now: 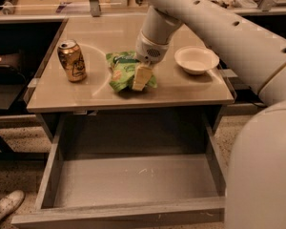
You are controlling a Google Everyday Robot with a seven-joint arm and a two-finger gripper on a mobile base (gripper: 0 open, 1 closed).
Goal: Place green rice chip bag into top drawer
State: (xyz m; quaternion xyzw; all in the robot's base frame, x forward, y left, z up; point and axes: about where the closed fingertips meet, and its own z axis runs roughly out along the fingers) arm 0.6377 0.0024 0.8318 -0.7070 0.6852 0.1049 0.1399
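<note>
Green rice chip bag is seen lying crumpled on the table, near the front edge and roughly mid-width, not in the drawer. Tool is lowered onto the bag's right part from above, in contact with it. The tool is clenched. White robot arm is stretched in from the upper right, over the table. Top drawer is pulled out wide below the table's front edge, grey wood-grain bottom exposed. Gold soda can is stood upright left of the bag, apart from it. White bowl is set right of the bag, near the arm. A white shoe is visible on the floor at lower left.
</note>
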